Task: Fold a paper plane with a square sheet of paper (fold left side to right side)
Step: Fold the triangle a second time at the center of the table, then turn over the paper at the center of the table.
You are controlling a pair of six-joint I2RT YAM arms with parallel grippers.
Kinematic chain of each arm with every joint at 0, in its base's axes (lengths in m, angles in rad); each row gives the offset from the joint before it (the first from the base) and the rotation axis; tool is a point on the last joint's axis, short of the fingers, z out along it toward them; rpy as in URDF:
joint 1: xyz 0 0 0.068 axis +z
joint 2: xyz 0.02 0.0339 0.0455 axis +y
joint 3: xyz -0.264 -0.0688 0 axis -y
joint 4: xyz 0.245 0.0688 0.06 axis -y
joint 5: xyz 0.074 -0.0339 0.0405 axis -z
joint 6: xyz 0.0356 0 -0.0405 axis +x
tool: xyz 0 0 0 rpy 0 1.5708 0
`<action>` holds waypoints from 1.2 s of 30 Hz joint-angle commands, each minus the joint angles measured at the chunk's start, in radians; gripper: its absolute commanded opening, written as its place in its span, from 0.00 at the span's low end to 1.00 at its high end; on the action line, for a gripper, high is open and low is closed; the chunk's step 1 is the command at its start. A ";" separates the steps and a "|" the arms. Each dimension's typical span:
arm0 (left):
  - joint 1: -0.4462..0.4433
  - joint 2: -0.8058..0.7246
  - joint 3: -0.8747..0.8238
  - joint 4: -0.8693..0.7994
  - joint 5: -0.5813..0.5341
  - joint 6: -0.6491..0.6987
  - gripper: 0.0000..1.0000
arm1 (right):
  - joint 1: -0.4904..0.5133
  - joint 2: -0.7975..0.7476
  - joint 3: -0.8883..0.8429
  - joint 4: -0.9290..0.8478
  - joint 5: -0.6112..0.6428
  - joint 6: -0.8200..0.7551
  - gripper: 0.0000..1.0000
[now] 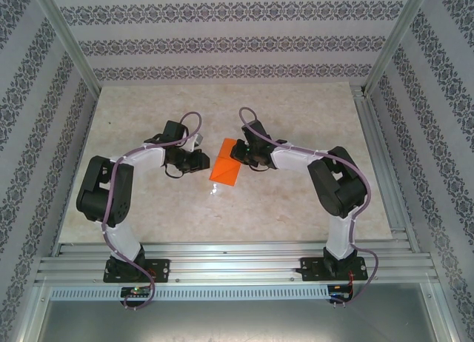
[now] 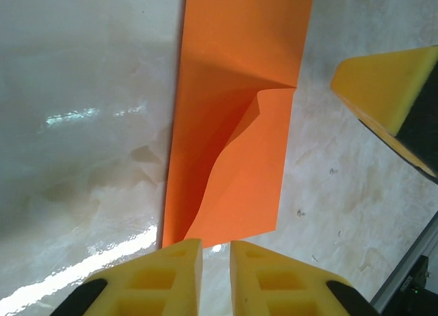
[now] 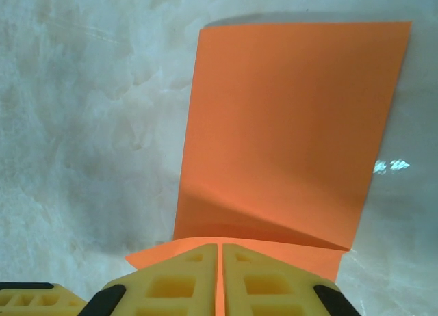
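Orange paper (image 1: 226, 170) lies between both claws; right claw (image 3: 220, 261) seemingly shut beside its edge, left claw (image 2: 215, 254) nearly together.

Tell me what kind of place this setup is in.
Probably a lab test cell, not a home: a marble-look tabletop, aluminium frame rails at its near edge, and patterned backdrop walls enclosing it.

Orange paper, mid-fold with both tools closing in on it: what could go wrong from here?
1. The right tool looks shut beside the right edge of the orange paper; a sideways push could slide the whole sheet across the table instead of folding it.
2. The left wrist view shows a loose, bulging flap with a diagonal wrinkle. Pressing now could set a crooked crease.
3. The left tool sits nearly shut just off the paper's edge, so it may miss and only push it.
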 commanded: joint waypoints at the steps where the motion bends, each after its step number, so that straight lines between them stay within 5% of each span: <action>1: -0.024 0.009 0.025 0.042 0.053 -0.015 0.18 | 0.014 0.047 0.043 0.030 -0.027 0.013 0.11; 4: -0.034 0.015 0.014 0.051 0.035 -0.022 0.18 | 0.016 0.078 0.054 0.043 -0.034 0.026 0.11; 10: -0.035 0.048 0.024 0.073 -0.001 -0.030 0.37 | 0.009 0.091 0.037 0.044 -0.022 0.019 0.12; 21: -0.035 0.170 0.146 0.045 -0.010 0.013 0.44 | -0.039 -0.098 -0.095 0.033 0.013 -0.096 0.28; 31: -0.037 0.227 0.208 0.032 0.027 0.016 0.33 | -0.082 -0.207 -0.279 0.107 -0.034 -0.145 0.35; 36: -0.042 0.246 0.230 0.023 0.045 0.020 0.20 | -0.101 -0.228 -0.364 0.229 -0.109 -0.110 0.42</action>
